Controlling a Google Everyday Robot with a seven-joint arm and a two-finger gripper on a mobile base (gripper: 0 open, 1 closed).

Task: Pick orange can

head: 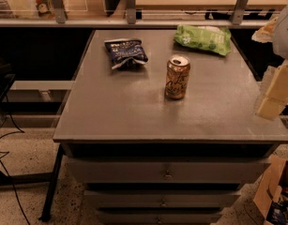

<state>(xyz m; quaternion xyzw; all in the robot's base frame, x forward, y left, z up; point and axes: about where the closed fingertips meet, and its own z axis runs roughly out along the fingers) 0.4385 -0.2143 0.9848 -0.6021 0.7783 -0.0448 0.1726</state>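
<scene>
Gripper (273,97) R edge, state unclear | orange can (177,78) upright, well apart | cursive txt illegible

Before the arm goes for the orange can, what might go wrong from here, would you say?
The small orange-gold metal can stands upright on the grey tabletop; a sideways nudge from the gripper, now at the view's right edge, apart from the can, could topple it. The crumpled green snack bag lies behind the can; overshooting might catch it.
</scene>
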